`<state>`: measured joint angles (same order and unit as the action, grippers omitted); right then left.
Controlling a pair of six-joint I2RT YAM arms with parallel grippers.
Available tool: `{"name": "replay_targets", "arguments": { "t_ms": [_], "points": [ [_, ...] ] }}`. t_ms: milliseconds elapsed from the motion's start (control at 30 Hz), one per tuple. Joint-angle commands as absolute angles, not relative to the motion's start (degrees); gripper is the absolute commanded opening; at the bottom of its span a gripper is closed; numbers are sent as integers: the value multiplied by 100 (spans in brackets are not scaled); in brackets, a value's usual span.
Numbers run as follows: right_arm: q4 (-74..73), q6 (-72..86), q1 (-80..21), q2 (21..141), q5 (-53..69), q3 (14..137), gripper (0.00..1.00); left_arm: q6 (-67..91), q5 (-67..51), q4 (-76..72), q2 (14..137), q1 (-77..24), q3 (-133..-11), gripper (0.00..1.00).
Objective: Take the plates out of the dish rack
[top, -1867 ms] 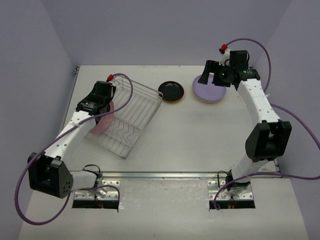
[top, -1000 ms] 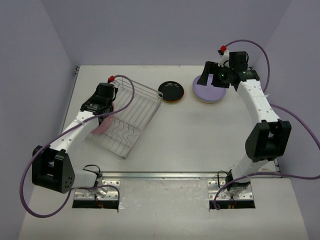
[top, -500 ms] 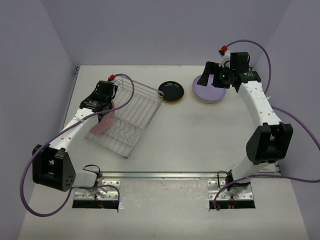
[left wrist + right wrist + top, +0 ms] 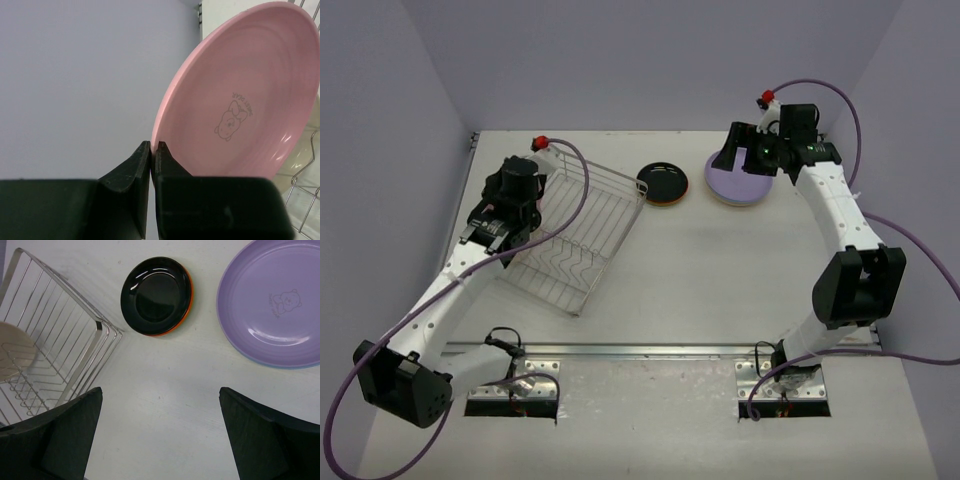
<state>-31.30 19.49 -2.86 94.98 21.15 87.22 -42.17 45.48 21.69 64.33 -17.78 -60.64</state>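
Left hand (image 4: pixel 151 150) is pinched nearly closed on the rim of the pink plate (image 4: pixel 240 100), gripping at roughly 7 o'clock on the plate in the wrist view. The plate stands on edge over the dish rack (image 4: pixel 582 240), which sits at 9–10 o'clock on the surface (image 4: pixel 720 270). Can't tell whether its low edge is clear of the wires.

Right hand (image 4: pixel 160 432) is wide open and holds nothing, hovering at 1 o'clock over the lavender plate (image 4: pixel 272 310). The black plate (image 4: pixel 156 295) sits on an orange one (image 4: pixel 187 305) at 12 o'clock. One tan plate (image 4: pixel 15 347) is left in the rack.

Handling, my read:
- Plates are rigid, look light, and have a glossy, slick face.
- A thin two-finger rim pinch can let the plate pivot or slip, so move slowly.
- Material is unknown; treat it as chippable and set it down flat and gently.
- Take the tan plate by its exposed upper rim, with the fingers straddling the edge.
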Motion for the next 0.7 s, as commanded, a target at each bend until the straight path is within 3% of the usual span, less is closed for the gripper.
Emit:
{"name": "replay_targets", "arguments": {
  "t_ms": [0,133,233,400,667],
  "points": [
    [-2700,1849,-444,9248,2238,8652,99,-4767,4788,1264,6093,-1995,-6558,0],
    [-2439,1699,-572,9013,2586,8475,99,-3515,3909,2862,6348,-1995,-7784,0],
    [-2158,1452,-948,8722,2942,8272,99,-2457,2470,4194,6730,-1995,-8576,0],
    [-1925,949,-1813,8274,2971,8126,99,-1812,1047,4773,6936,-1995,-8859,0],
    [-2174,606,-2983,8251,1957,8433,96,-1535,-655,5088,6970,-1995,-8699,0]
  ]
}}
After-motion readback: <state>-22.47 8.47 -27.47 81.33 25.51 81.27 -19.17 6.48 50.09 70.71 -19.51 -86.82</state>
